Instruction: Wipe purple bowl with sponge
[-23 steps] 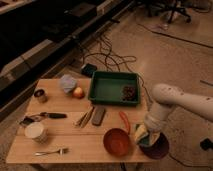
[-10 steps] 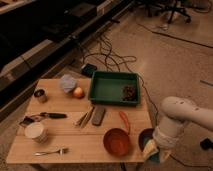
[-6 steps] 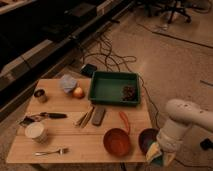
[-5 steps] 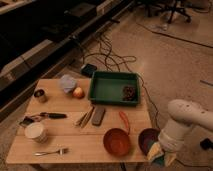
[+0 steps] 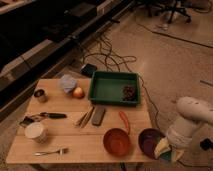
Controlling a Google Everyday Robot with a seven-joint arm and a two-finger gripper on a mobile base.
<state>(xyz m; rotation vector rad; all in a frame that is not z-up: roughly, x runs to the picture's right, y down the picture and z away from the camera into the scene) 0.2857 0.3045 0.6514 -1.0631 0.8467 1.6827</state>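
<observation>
The purple bowl [image 5: 149, 140] sits at the table's front right corner, just right of an orange-red bowl [image 5: 117, 141]. My white arm comes in from the right and bends down to the bowl's right rim. The gripper [image 5: 167, 148] is at that rim, shut on the pale yellow and green sponge [image 5: 164, 149]. The sponge overlaps the bowl's near right edge and partly hangs past the table edge. Whether it touches the bowl's inside I cannot tell.
A green tray [image 5: 114, 87] holding a dark clump stands at the back right. A red pepper [image 5: 124, 121], dark grey block [image 5: 98, 115], sticks, apple [image 5: 78, 92], pale blue cup, metal can [image 5: 40, 95], knife, white cup [image 5: 36, 132] and fork [image 5: 52, 151] lie across the wooden table [image 5: 70, 137].
My arm has swung right and toward the front, carrying the sponge from above the bowl's middle to its near right rim. The bowl now shows more.
</observation>
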